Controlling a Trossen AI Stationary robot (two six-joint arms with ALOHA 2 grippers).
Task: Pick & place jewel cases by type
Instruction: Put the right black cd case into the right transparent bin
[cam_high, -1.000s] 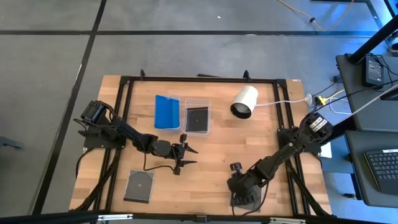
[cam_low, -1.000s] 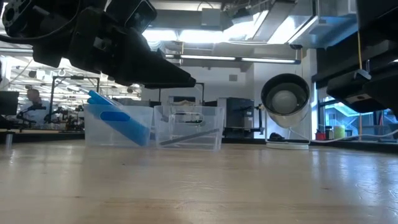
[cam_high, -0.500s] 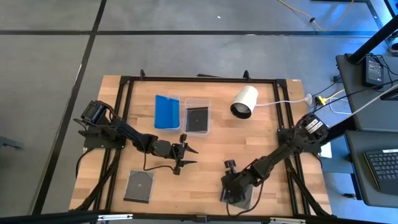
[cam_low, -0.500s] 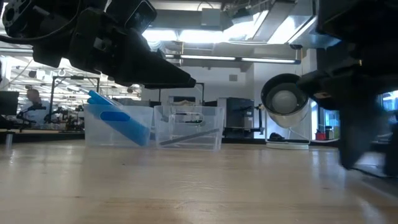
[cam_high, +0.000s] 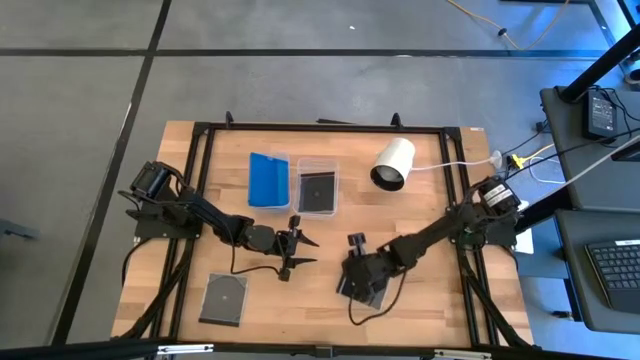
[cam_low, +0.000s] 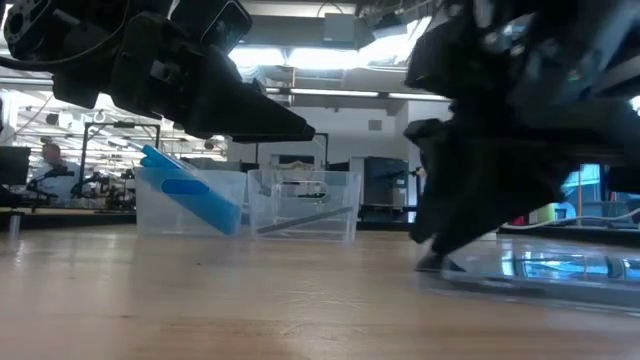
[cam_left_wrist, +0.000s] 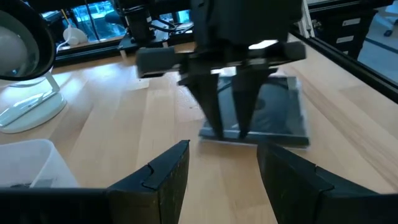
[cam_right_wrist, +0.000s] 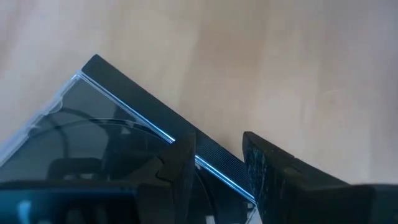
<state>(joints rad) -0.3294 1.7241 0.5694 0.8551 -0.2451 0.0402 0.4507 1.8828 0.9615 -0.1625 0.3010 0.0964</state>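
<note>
The right gripper (cam_high: 352, 285) presses on and slides the edge of a dark jewel case (cam_left_wrist: 264, 115), both fingers pointing down from above, the case flat and just grazing the wooden table (cam_high: 420, 215). The grey-case tub (cam_high: 318, 187) lies up-table and a little left of the gripper, beside the blue-case tub (cam_high: 268, 180). The left gripper (cam_high: 300, 250) hovers released between them; another dark case (cam_high: 224, 298) lies left. Beyond the tubs, a lab room
</note>
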